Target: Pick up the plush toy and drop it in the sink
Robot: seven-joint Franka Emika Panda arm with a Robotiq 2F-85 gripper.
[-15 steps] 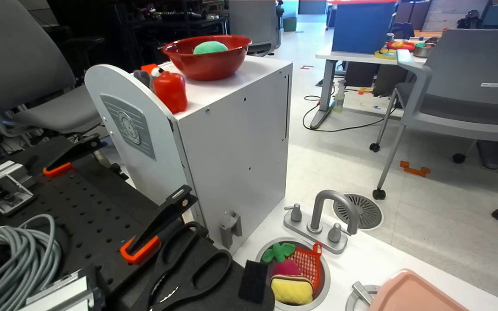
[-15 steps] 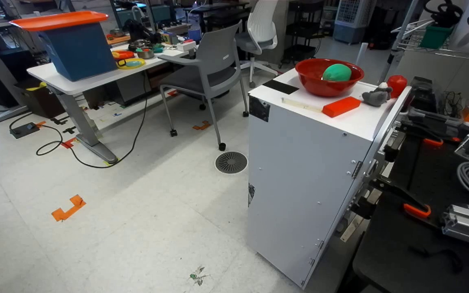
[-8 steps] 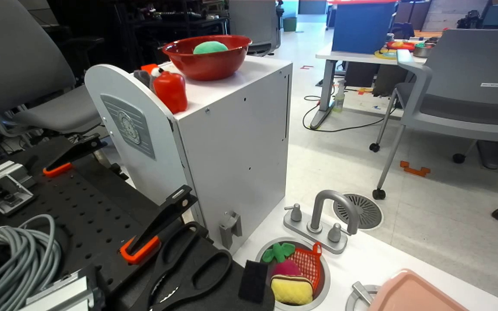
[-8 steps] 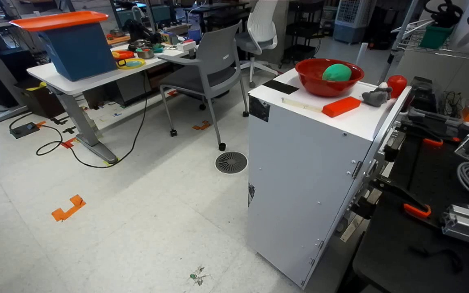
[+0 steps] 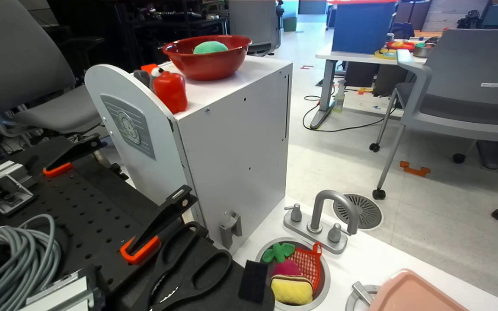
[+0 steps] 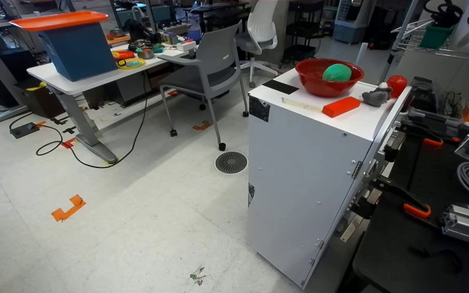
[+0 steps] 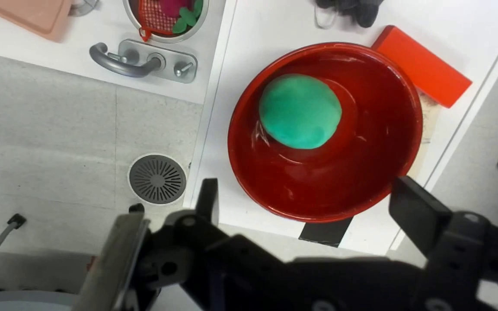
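My fingers stand wide apart, empty. Ahead, a green rounded toy sits in the red bowl; farther off, the yellow plush toy lies in the sink. Descending off-centre, I could hit and tip the bowl.

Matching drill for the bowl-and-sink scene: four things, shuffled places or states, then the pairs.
Things
A. gripper
B. green rounded object
C. yellow toy with dark stripe
D. red-orange block

Places or states
1. in the sink
2. beside the red bowl
3. open
4. inside the red bowl

Pairs: A-3; B-4; C-1; D-2
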